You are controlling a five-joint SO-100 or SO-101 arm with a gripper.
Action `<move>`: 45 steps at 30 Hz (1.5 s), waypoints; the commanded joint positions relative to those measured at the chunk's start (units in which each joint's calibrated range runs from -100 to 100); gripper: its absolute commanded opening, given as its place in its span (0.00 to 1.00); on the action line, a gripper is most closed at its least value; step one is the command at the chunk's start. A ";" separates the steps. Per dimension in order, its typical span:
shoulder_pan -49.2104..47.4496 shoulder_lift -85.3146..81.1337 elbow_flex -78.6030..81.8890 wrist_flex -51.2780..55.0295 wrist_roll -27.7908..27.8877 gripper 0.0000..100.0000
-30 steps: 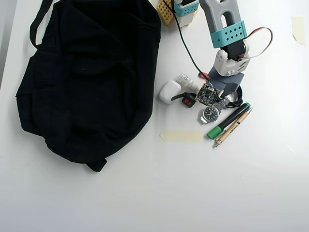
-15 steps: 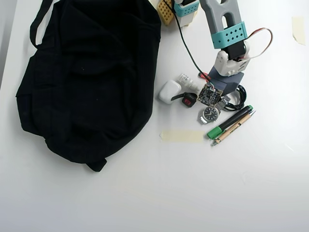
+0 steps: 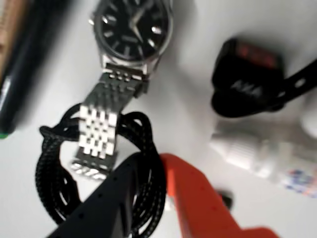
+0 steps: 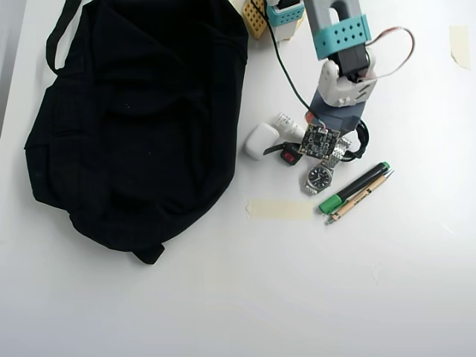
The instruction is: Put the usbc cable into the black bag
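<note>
Sits far back on the table [image 4: 416,297], the usbc cable [image 3: 54,183], with the watch [image 3: 131,29] band lying across it. Gripper [image 3: 153,171] closed on the coil. Could snag that band and drag the watch along toward the black bag [image 4: 134,119].

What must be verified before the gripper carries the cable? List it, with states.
1. Fingers straddle the usbc cable: ok; the black finger lies over the coil and the orange finger beside it.
2. Cable free of clutter: not ok; the wristwatch band lies across the coil.
3. Gripper shut on anything: ok; it is closed on the coil.
4. USB stick clear of the fingers: ok.
5. Black bag opening visible: cannot tell.
6. Table between cable and bag clear: not ok.
</note>
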 commanded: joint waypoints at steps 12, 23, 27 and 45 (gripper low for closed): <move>4.40 -13.12 -1.45 10.04 3.85 0.02; 13.38 -25.24 -1.54 14.60 9.20 0.02; 17.72 -29.72 -1.45 18.56 10.25 0.02; 52.72 -41.51 -0.19 25.89 18.43 0.02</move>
